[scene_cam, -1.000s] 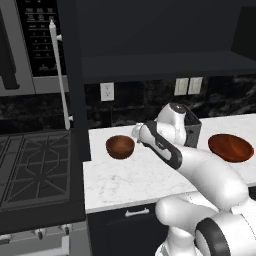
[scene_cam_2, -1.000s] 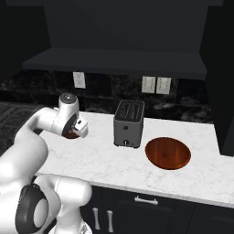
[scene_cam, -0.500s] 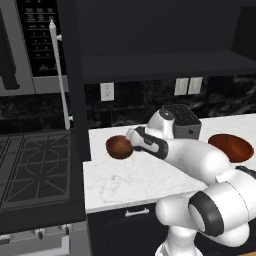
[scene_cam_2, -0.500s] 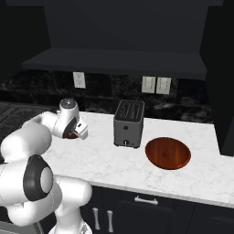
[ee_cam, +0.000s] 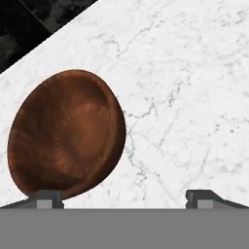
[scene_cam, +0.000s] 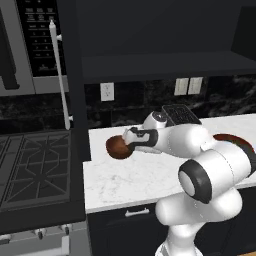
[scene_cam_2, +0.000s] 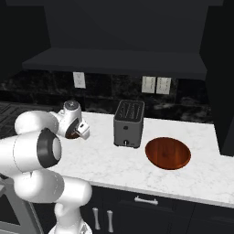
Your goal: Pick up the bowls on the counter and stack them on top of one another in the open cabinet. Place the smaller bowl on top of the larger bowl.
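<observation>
Two-finger gripper is spread wide, nothing between the tips. In the hand view one fingertip sits at the near rim of the small deep dark-brown wooden bowl; the other is out over bare white marble-patterned counter. So the rim looks roughly lined up for a wall pinch, one finger inside and one outside, but I can't tell if the tips are down at rim level yet.

Handling, judged from looks: rigid wood, light, smooth curved wall, so it may slip or rotate in a two-point pinch. Grip the rim wall where it is steepest, squeeze firmly, keep it level on the lift. Not fragile, but it could roll if nudged sideways.

Small bowl is empty; it sits on the counter near the stove-side edge, just ahead of the gripper in the left base view.

Further along the counter: the wide shallow reddish-brown bowl, also empty, well apart from the small one, with a grey steel toaster between them.

Above and behind: the dark open wall cabinet, flat shelf, no bowl on it. Larger bowl should go up first by task order, so starting on the small one risks an extra shuffle.
</observation>
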{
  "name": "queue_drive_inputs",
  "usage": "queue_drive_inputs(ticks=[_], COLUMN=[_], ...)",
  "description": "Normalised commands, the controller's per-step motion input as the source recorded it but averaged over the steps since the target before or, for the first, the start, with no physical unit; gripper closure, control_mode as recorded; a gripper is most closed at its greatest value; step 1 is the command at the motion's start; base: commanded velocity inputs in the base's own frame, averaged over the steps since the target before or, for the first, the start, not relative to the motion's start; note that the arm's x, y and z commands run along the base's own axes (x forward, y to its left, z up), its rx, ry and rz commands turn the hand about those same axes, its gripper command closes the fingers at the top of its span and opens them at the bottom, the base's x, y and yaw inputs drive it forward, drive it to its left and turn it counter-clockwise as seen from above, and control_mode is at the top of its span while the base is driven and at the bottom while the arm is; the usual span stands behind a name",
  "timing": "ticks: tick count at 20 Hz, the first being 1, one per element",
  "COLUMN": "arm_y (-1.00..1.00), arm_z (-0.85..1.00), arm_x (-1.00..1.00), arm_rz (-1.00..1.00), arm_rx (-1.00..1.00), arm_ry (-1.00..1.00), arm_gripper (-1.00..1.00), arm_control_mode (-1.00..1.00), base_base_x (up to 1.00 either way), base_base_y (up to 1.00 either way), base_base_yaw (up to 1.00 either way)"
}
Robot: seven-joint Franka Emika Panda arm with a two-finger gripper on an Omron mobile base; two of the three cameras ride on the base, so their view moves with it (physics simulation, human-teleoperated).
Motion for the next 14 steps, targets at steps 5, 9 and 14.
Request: queue_drive_inputs(ticks=[5, 9, 14], arm_y=[0.16, 0.17, 0.1], arm_z=[-0.19, -0.22, -0.26], arm_x=[0.29, 0.26, 0.13], arm_rz=[-0.02, -0.02, 0.0], arm_rx=[0.0, 0.0, 0.0], arm_ry=[0.01, 0.0, 0.0], arm_gripper=[-1.0, -1.0, -1.0], arm_control_mode=[-1.0, -1.0, -1.0], base_base_x=[0.0, 0.0, 0.0], base_base_y=[0.0, 0.0, 0.0], base_base_yaw=[0.0, 0.0, 0.0])
